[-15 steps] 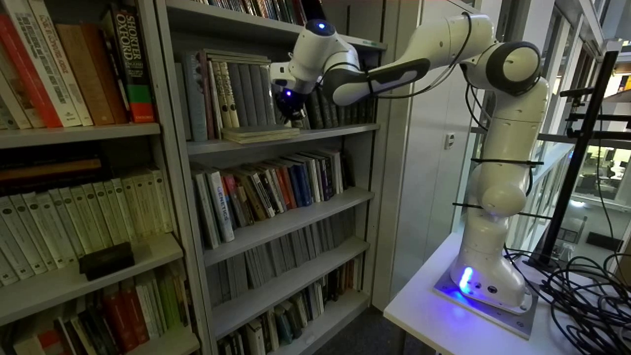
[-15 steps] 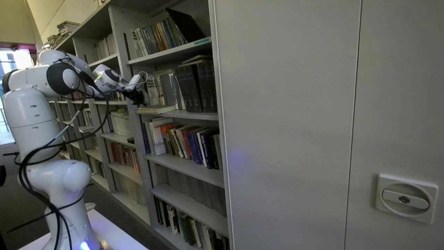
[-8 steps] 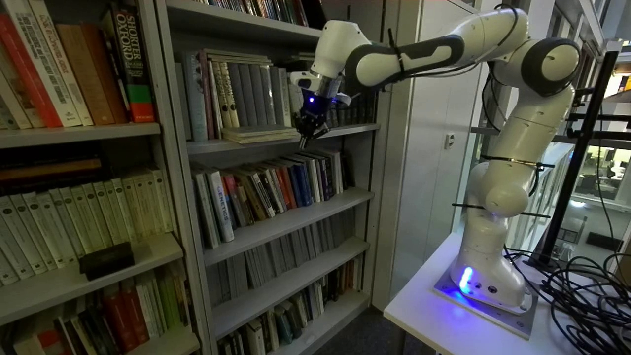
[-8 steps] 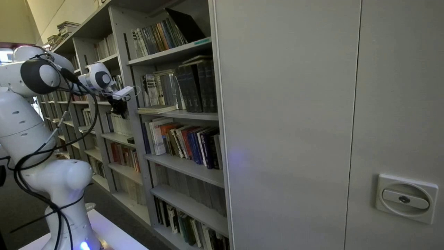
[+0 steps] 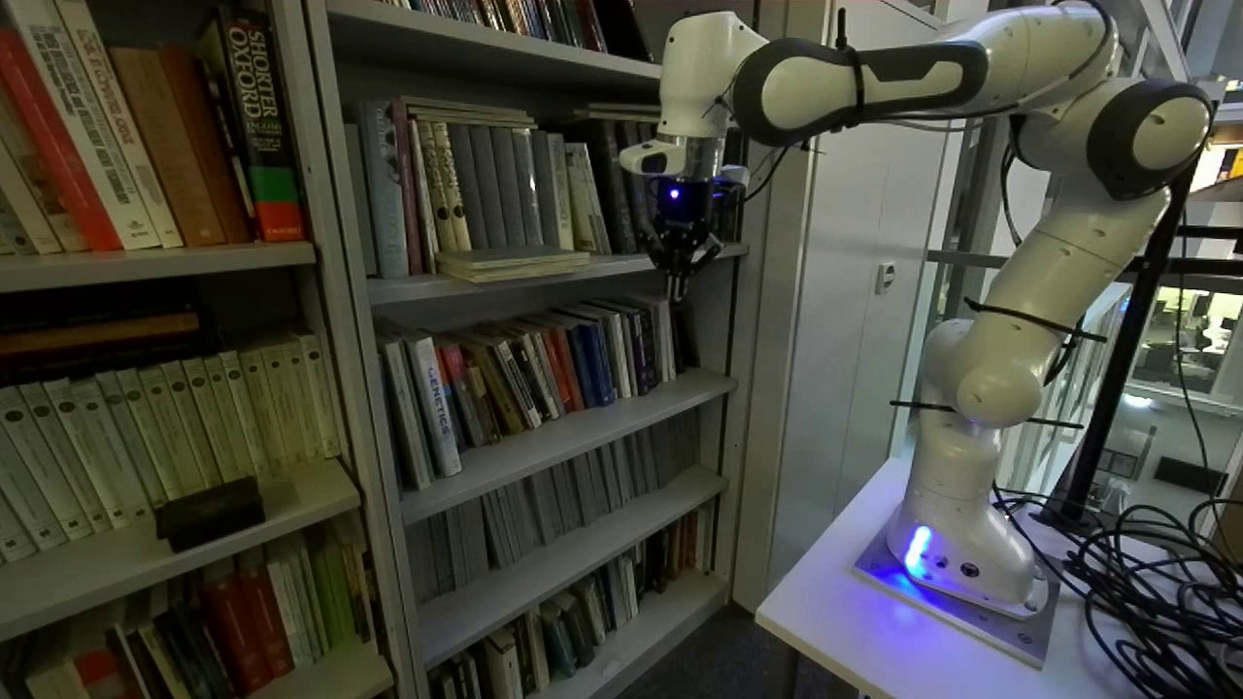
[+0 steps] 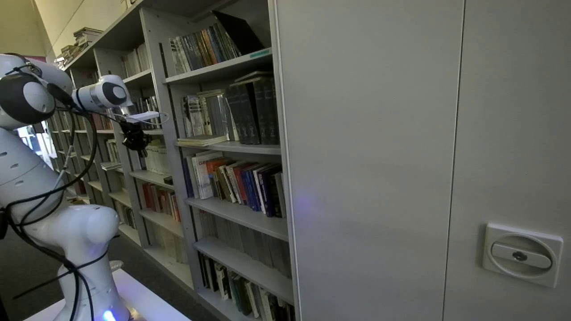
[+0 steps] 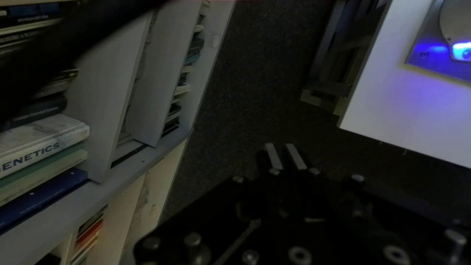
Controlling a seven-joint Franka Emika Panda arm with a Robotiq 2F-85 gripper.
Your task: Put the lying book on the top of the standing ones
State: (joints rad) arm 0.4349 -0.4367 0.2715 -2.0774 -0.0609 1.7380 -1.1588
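Note:
The lying book (image 5: 515, 262) is pale and flat, with layered edges like a thin stack. It rests at the shelf's front edge in both exterior views (image 6: 203, 141). The standing ones (image 5: 490, 184), grey and white spines, stand upright behind it, also in an exterior view (image 6: 208, 115). Thin flat books (image 5: 466, 111) lie on top of them. My gripper (image 5: 677, 288) hangs in front of the bookcase, fingertips down, apart from the lying book. In the wrist view my gripper (image 7: 284, 156) has its fingertips close together with nothing seen between them. The books of the task are out of that view.
The shelf board (image 5: 670, 257) bears dark books (image 6: 254, 109) beside the standing ones. A shelf above overhangs them. A colourful row with a Genetics book (image 5: 439, 406) stands below, also in the wrist view (image 7: 40, 147). A white table (image 5: 835, 582) carries the robot base.
My gripper has drawn back from the shelf, away from the lying book, and now points straight down. The lying book and the standing ones have not moved.

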